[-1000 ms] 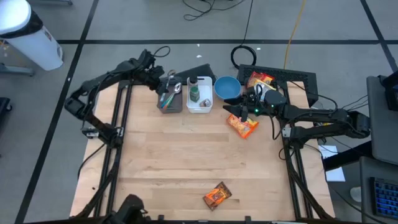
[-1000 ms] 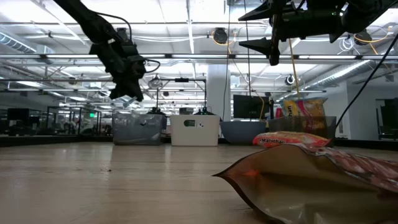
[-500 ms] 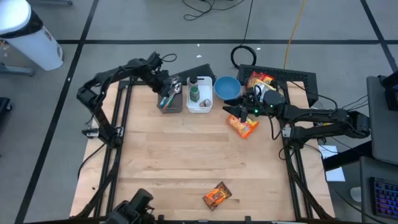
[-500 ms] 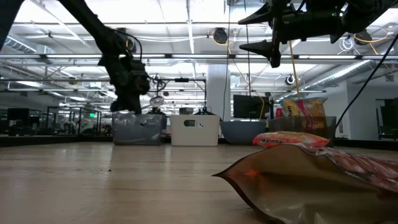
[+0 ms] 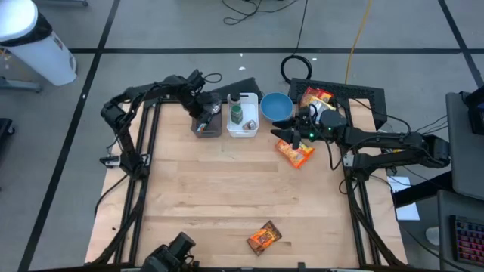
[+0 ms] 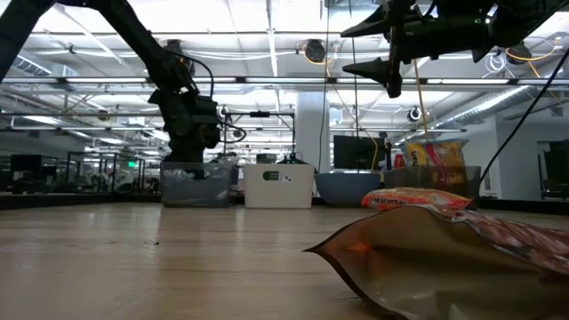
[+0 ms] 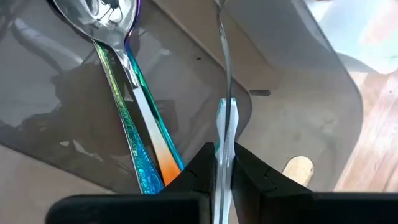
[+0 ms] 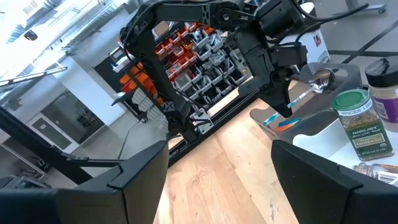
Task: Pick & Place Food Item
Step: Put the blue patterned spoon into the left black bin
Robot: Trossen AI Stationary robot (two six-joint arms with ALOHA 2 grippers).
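- High view: an orange food packet (crinkled, printed) lies at the table's far right, below the right gripper, whose fingers are spread.
- Low view: the packet shows as a glossy orange edge.
- Left wrist view: the left gripper, fingers pressed together, pinches a utensil handle in the grey bin.

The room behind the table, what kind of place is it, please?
Probably a robotics lab or workshop: the low view shows an open hall with ceiling lights and glass partitions, and the right wrist view shows shelves of parts bins. Cables lie on the floor.
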